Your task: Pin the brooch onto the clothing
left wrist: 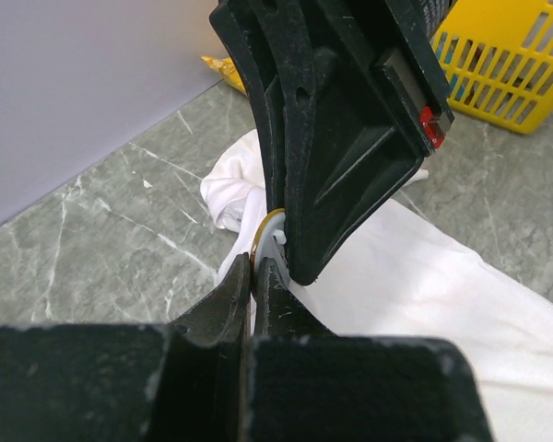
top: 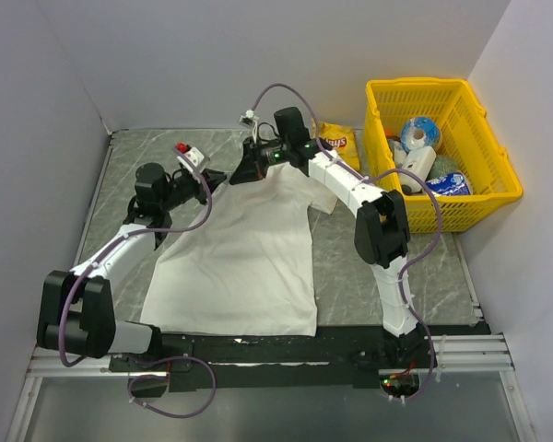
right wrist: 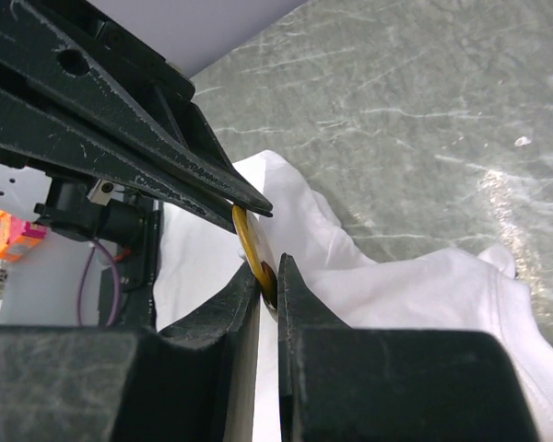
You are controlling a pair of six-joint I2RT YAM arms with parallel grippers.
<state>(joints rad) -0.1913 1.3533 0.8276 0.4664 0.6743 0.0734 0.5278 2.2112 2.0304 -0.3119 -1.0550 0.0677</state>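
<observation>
The white T-shirt, the clothing (top: 249, 258), lies flat on the marbled table, with its neck end bunched up at the back. Both grippers meet there. My right gripper (right wrist: 268, 272) is shut on the lower edge of the brooch (right wrist: 251, 241), a thin golden disc standing on edge against the white cloth (right wrist: 369, 267). The left gripper's fingers (right wrist: 147, 157) reach in from the upper left and pinch the disc's top edge. In the left wrist view my left gripper (left wrist: 255, 265) is shut with the golden rim (left wrist: 265, 224) at its tips, beside the right gripper's fingers (left wrist: 332, 138). The top view hides the brooch.
A yellow basket (top: 498, 175) holding several packets stands at the back right, also seen in the left wrist view (left wrist: 525, 83). A yellow crisp bag (top: 339, 138) lies by the back wall. Grey walls enclose the table at the left, back and right.
</observation>
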